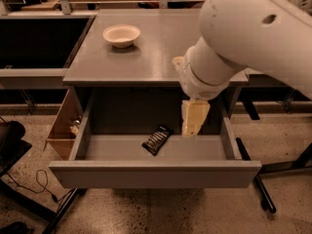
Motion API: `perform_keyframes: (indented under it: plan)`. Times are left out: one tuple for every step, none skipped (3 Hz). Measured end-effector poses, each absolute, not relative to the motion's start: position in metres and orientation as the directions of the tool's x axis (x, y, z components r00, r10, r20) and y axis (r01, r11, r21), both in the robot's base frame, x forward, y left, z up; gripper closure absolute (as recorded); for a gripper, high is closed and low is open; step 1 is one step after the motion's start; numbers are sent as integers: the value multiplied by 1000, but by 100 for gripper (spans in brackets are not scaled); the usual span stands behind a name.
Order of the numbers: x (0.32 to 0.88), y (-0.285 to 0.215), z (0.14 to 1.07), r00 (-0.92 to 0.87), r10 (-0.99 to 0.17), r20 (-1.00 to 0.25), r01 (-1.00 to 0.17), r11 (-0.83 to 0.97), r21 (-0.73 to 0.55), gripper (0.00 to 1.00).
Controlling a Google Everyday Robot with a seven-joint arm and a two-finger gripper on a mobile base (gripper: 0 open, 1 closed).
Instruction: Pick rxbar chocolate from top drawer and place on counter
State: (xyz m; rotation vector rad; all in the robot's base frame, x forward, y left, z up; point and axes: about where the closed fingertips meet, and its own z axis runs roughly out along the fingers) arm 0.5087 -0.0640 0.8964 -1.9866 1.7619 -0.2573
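Note:
The rxbar chocolate [157,139], a black wrapper with pale lettering, lies flat on the floor of the open top drawer [153,172], near its middle. The gripper [191,126] hangs down from the big white arm into the drawer's right half, just right of the bar and apart from it. The counter [161,48] is the grey tabletop above the drawer. The arm covers the counter's right side.
A white bowl [121,34] stands on the counter's back left. A brown wooden side box [63,130] hangs at the drawer's left. Dark chair legs [258,189] stand at the right, cables [34,184] lie on the floor at the left.

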Motion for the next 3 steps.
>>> perform_keyframes:
  plan:
    - [536, -10, 880, 273, -951, -147, -859, -172, -482, 0]
    - [535, -8, 880, 276, -950, -145, -859, -176, -482, 0]
    - [533, 3, 870, 340, -935, -96, -831, -251, -496, 0]
